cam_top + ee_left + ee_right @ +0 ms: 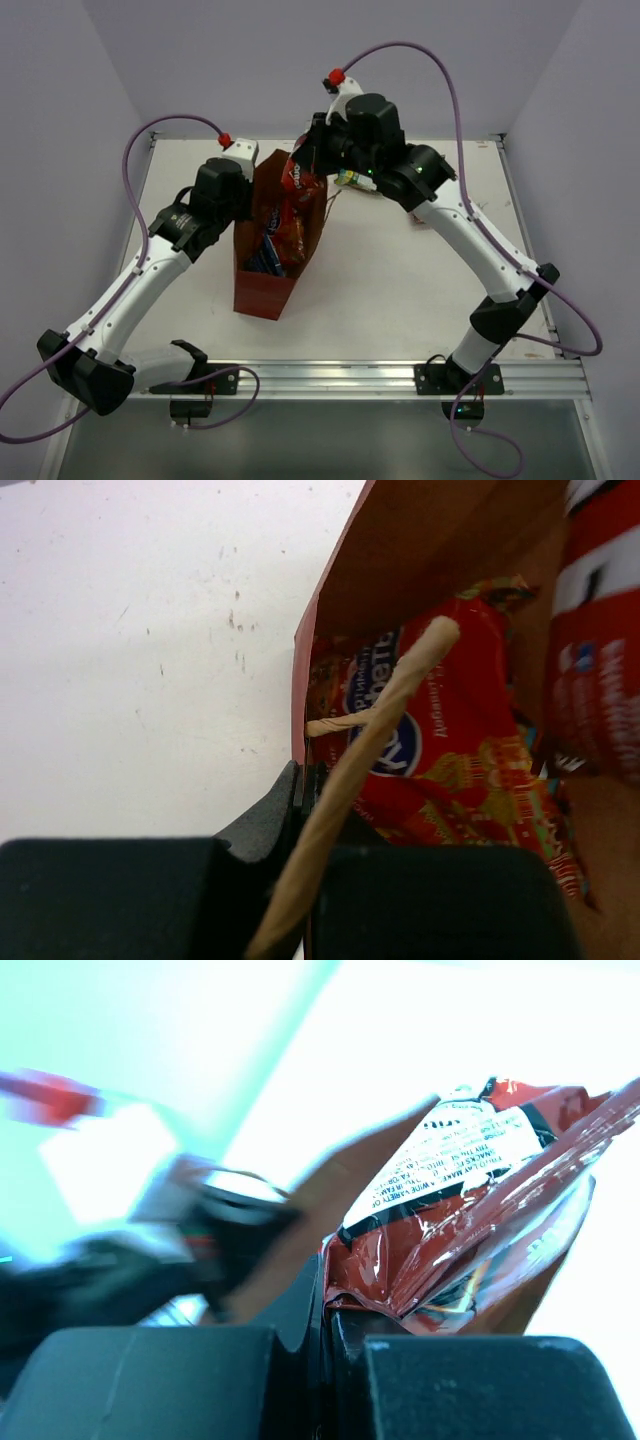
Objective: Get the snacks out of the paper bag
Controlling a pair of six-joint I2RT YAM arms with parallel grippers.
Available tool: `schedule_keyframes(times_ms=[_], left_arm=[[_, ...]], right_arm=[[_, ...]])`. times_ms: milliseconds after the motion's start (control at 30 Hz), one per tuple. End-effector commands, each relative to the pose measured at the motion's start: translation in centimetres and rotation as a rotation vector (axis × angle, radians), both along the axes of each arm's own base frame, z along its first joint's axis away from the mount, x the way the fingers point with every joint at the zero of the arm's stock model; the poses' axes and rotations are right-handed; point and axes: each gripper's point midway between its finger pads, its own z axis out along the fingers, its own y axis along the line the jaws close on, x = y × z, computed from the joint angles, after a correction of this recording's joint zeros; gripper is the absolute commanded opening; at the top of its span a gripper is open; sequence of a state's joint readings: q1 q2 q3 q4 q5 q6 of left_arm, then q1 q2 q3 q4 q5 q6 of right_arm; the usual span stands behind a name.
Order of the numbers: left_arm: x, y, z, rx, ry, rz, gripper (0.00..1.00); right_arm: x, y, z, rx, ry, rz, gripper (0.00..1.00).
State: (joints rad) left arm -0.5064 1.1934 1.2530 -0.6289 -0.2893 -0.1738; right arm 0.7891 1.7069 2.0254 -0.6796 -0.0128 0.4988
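Observation:
The reddish-brown paper bag (pixel 262 288) stands mid-table with its mouth open. My left gripper (pixel 252 196) is shut on the bag's left wall at the rim (pixel 303 695), with a twisted paper handle (pixel 385 720) lying across its fingers. My right gripper (pixel 309 153) hangs over the bag's far end, shut on the crimped edge of a red chip bag (pixel 470 1215) that it holds up at the bag's mouth (pixel 297 176). Inside the bag lie another red packet (pixel 291 232) (pixel 450 745) and a blue one (pixel 264 256). A green-white packet (pixel 350 180) lies on the table behind the bag.
Pale grey-lilac walls close in the table on the left, back and right. An aluminium rail (pixel 380 376) runs along the near edge by the arm bases. The right arm's elbow (pixel 425 175) hangs over the table's front right part.

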Motion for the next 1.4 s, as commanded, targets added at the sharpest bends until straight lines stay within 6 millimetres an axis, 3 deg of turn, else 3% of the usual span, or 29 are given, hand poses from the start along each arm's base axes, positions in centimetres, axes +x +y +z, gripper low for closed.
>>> schedule_keyframes(times_ms=[0,167,367,467,500,567,600,633,700,767,800,867,900,967,1000,1067,1133,1233,1267,1367], left_arm=[[2.0,-0.6,6.3,-0.077,-0.212,0.013,0.00],[2.1,-0.6,5.9,-0.069,-0.200,0.021,0.00],[2.0,-0.1,5.2,-0.051,-0.187,0.042,0.00],[2.0,0.3,4.7,-0.037,-0.179,0.058,0.00],[2.0,0.4,4.5,-0.032,-0.176,0.060,0.00],[2.0,0.5,4.4,-0.029,-0.179,0.066,0.00],[2.1,0.6,4.3,-0.028,-0.180,0.069,0.00],[2.2,0.6,4.3,-0.024,-0.181,0.074,0.00],[2.4,0.8,4.3,-0.019,-0.184,0.083,0.00],[2.5,0.9,4.2,-0.004,-0.184,0.090,0.00],[2.7,1.1,4.3,0.003,-0.187,0.096,0.00],[2.8,1.8,4.2,0.026,-0.190,0.117,0.00],[2.9,2.1,4.3,0.036,-0.194,0.128,0.00],[3.1,2.8,4.2,0.056,-0.197,0.143,0.00],[3.2,3.2,4.3,0.065,-0.200,0.152,0.00],[3.4,3.8,4.5,0.087,-0.206,0.165,0.00],[3.5,4.5,4.9,0.102,-0.217,0.188,0.00],[3.7,4.8,5.5,0.112,-0.229,0.195,0.00],[3.7,4.8,5.8,0.111,-0.234,0.196,0.00],[3.7,4.7,6.0,0.103,-0.234,0.189,0.00]], right_arm=[[-2.3,-0.7,9.8,0.180,-0.209,0.086,0.00],[-4.1,-2.1,15.6,0.285,-0.330,0.133,0.00],[-4.6,-6.7,21.8,0.399,-0.452,0.078,0.00],[-4.1,-9.9,22.7,0.382,-0.500,-0.031,0.00],[-3.0,-11.7,22.6,0.369,-0.506,-0.113,0.00],[-1.5,-13.3,20.2,0.333,-0.460,-0.192,0.00],[-1.4,-15.9,20.3,0.331,-0.468,-0.269,0.00],[-0.2,-16.5,17.5,0.298,-0.412,-0.314,0.00],[0.9,-19.8,14.2,0.241,-0.353,-0.424,0.00],[1.4,-21.6,11.1,0.195,-0.287,-0.481,0.00],[1.8,-23.2,8.4,0.155,-0.242,-0.528,0.00],[2.1,-24.8,5.4,0.112,-0.195,-0.570,0.00],[2.3,-25.1,2.3,0.074,-0.139,-0.579,0.00],[2.4,-25.0,-0.4,0.055,-0.086,-0.566,0.00],[2.6,-24.7,-3.2,0.029,-0.035,-0.555,0.00],[3.4,-23.2,-5.6,0.057,0.024,-0.502,0.00],[4.3,-21.4,-9.3,0.079,0.109,-0.448,0.00],[5.3,-17.0,-10.0,0.153,0.126,-0.271,0.00],[5.5,-14.6,-11.1,0.150,0.158,-0.189,0.00],[6.2,-11.7,-10.5,0.182,0.102,-0.078,0.00]])
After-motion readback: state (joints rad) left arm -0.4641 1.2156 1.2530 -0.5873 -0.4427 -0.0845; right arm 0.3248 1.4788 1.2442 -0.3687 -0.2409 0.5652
